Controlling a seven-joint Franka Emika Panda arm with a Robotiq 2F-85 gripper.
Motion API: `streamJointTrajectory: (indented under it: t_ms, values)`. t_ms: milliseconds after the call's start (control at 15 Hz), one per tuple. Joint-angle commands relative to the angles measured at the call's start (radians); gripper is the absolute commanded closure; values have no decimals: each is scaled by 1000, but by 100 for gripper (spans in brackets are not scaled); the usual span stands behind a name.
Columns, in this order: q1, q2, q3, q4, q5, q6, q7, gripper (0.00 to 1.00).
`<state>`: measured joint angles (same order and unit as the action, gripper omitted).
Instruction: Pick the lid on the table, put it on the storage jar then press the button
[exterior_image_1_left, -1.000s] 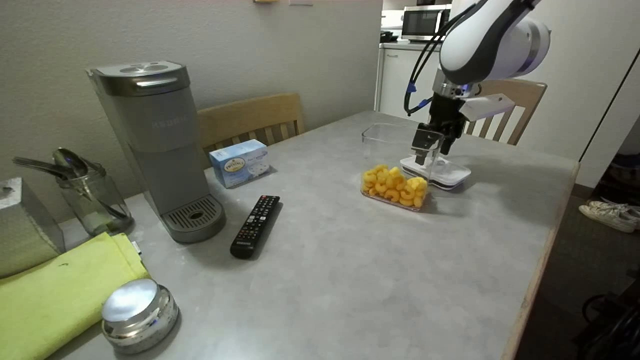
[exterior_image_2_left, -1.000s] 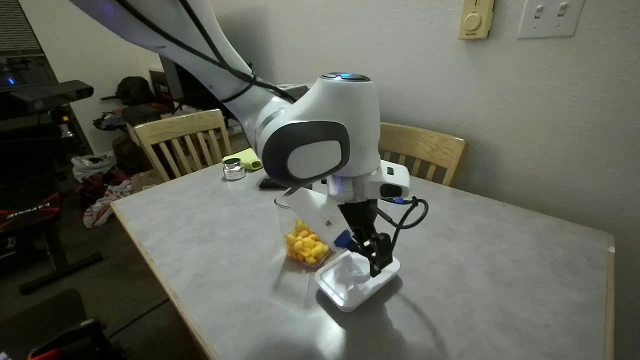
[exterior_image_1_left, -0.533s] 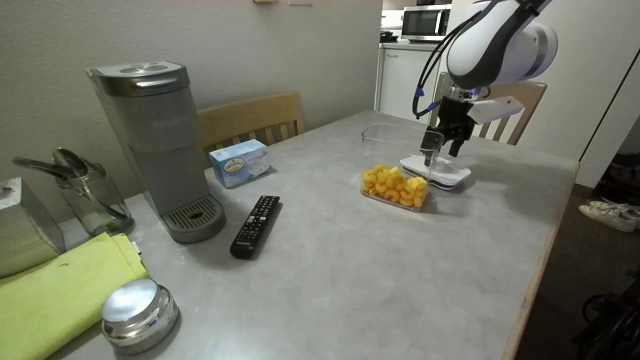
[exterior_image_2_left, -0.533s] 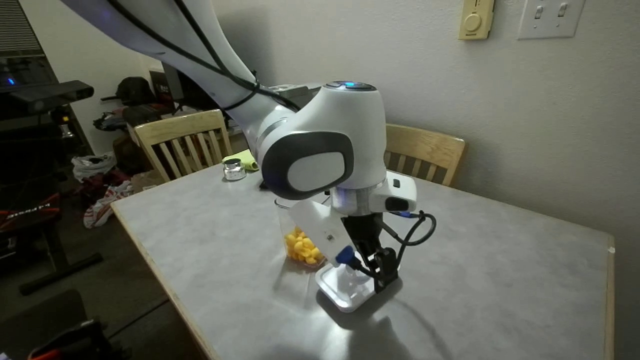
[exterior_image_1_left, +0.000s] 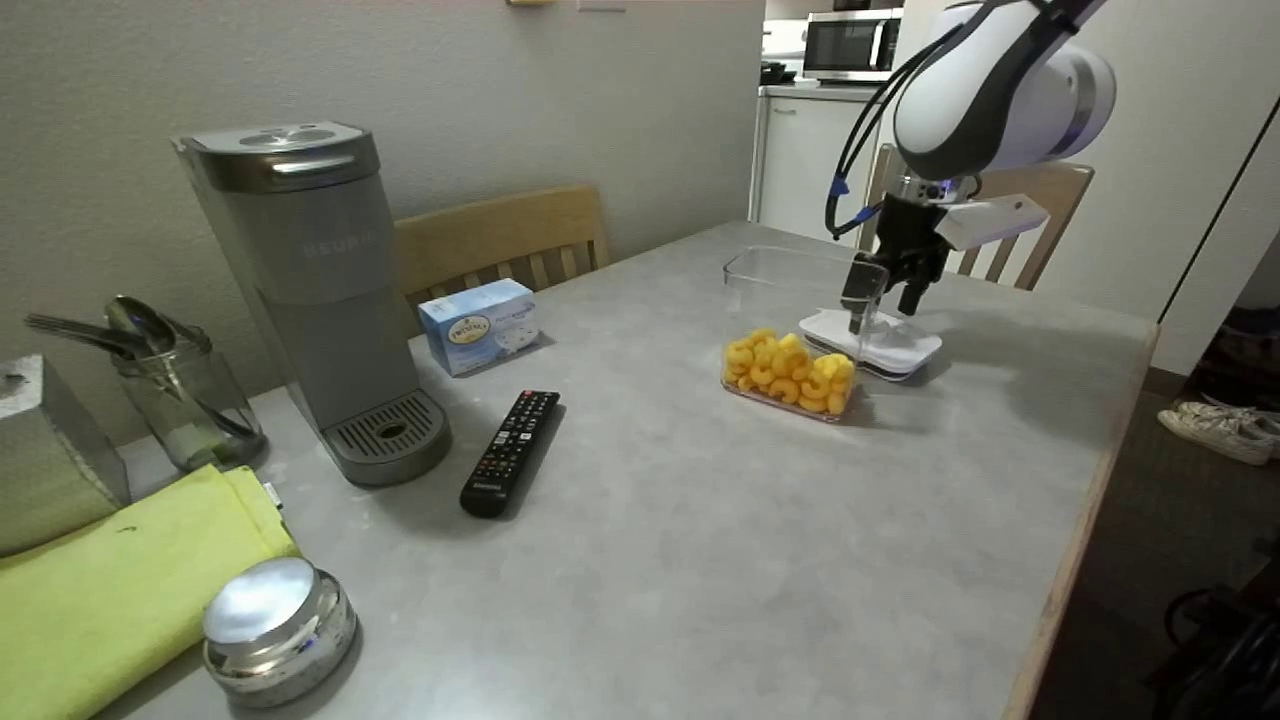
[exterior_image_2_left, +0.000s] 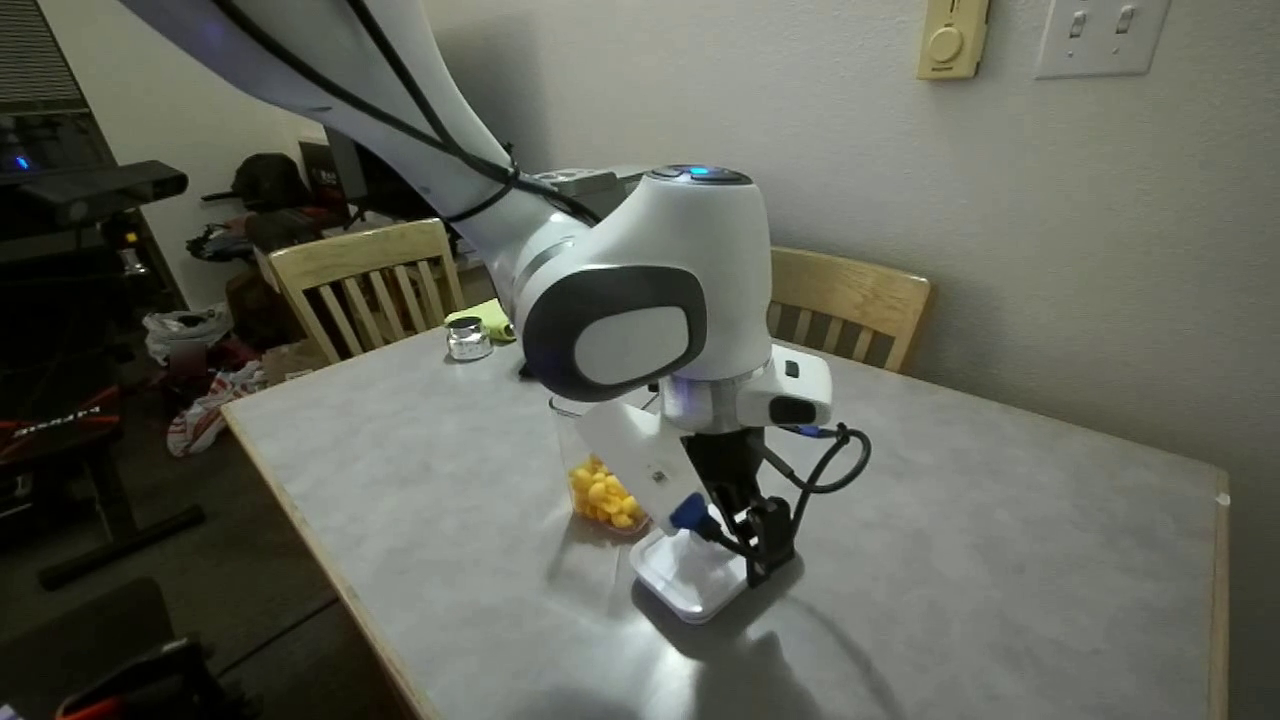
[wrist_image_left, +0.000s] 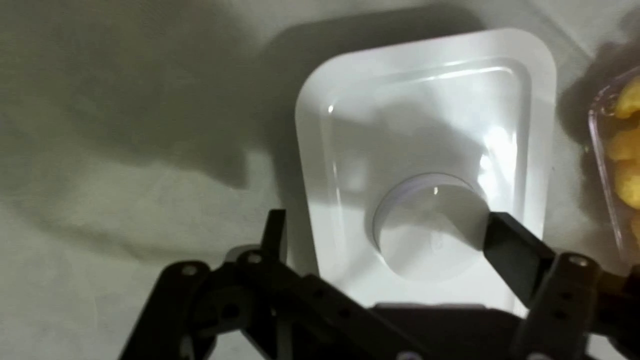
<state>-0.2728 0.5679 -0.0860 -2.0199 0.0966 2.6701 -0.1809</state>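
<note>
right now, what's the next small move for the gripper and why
Probably shift the open gripper slightly toward the jar: in the wrist view, the jar-side finger overlaps the button, while the other finger shows outside the lid, leaving the button off-centre between them.

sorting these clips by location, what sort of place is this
Most likely a home, in a dining spot near a kitchen: wooden chairs stand around a table, a coffee machine sits on it, and a microwave shows in the background.
</note>
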Motion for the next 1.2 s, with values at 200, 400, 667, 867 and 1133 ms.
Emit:
streamJointTrajectory:
  t_ms: [200, 400, 667, 867, 1133]
  values:
    - [4, -4, 13, -6, -14, 20, -11, 0]
    - [5, 6, 15, 0, -14, 16, -10, 0]
    - [3, 16, 15, 6, -12, 11, -9, 3]
    - [1, 23, 14, 8, -11, 9, -8, 27]
    - [-1, 22, 13, 16, -10, 9, -7, 58]
